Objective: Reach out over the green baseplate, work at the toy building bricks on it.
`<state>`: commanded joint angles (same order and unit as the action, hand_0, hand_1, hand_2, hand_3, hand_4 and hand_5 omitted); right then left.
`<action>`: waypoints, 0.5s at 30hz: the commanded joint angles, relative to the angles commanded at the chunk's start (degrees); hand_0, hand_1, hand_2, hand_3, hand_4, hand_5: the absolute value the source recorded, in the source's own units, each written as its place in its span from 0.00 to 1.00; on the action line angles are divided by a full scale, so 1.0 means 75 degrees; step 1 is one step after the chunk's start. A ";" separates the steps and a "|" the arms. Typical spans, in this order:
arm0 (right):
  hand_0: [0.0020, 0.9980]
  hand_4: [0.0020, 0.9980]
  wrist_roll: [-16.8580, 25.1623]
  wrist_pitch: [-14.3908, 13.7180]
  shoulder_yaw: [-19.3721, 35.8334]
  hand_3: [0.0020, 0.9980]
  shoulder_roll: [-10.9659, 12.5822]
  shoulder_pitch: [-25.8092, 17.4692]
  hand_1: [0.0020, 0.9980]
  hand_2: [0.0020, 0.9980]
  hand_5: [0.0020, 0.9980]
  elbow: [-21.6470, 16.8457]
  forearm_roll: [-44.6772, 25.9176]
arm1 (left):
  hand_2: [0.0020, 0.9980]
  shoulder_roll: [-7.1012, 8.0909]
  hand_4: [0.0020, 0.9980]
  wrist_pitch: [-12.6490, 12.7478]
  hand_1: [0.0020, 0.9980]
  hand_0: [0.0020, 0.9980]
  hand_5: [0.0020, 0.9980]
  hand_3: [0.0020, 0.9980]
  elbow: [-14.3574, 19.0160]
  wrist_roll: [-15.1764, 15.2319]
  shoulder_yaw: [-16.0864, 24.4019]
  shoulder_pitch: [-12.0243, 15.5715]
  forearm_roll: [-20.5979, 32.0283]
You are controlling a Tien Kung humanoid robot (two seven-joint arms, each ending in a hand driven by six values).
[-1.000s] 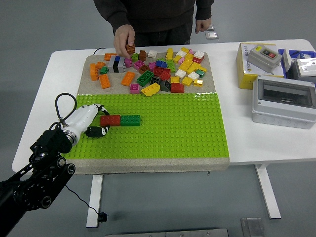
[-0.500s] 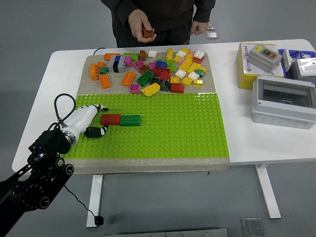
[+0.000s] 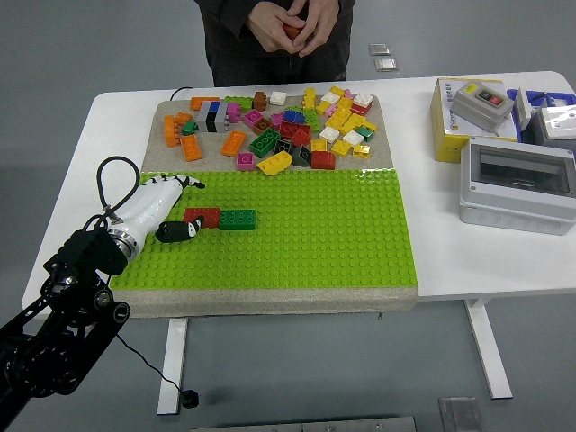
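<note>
A red brick (image 3: 202,217) and a dark green brick (image 3: 237,219) stand end to end on the left part of the green baseplate (image 3: 306,234). My left hand (image 3: 171,209), white with black fingertips, lies on the plate just left of the red brick. Its fingers are spread and hold nothing, and the thumb (image 3: 176,232) is close to the brick's left end. Several loose bricks (image 3: 279,126) in many colours lie on the tan mat behind the plate. At the far side a person holds a small reddish brick (image 3: 292,27) in both hands.
A grey electrical box (image 3: 517,184) stands on the table at the right, with a yellow box (image 3: 450,117) carrying a push-button unit behind it. A black cable (image 3: 108,184) loops up from my left wrist.
The person lifted a brown brick from the pile and now holds it in both hands at chest height. My left hand shifted slightly up and away, its fingers spreading more.
</note>
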<state>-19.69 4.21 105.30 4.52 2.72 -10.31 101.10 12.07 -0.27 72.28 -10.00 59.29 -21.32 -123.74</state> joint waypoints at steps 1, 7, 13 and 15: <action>0.69 0.32 -0.0001 0.0003 0.0007 0.71 0.0000 -0.0002 0.63 0.62 0.92 0.0000 0.0011 | 0.93 0.0013 0.67 -0.0011 0.93 1.00 0.26 0.80 -0.0001 -0.0009 -0.0022 0.0032 0.0008; 0.69 0.32 0.0005 0.0008 0.0009 0.71 0.0002 -0.0006 0.63 0.62 0.91 0.0000 0.0005 | 0.93 0.0034 0.68 -0.0017 0.93 1.00 0.27 0.79 -0.0199 -0.0013 -0.0084 0.0159 0.0083; 0.69 0.32 0.0015 0.0017 0.0007 0.71 -0.0003 -0.0001 0.63 0.62 0.91 0.0000 -0.0001 | 0.93 0.0025 0.69 0.0027 0.93 1.00 0.27 0.78 -0.0459 0.0034 -0.0050 0.0197 0.0121; 0.69 0.32 0.0020 0.0017 0.0007 0.71 -0.0004 0.0000 0.63 0.62 0.91 0.0000 -0.0014 | 0.93 0.0031 0.69 0.0032 0.93 1.00 0.27 0.78 -0.0490 0.0040 -0.0044 0.0216 0.0125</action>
<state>-19.54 4.34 105.35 4.49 2.72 -10.31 100.99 12.30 -0.03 68.61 -9.70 58.95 -19.70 -122.80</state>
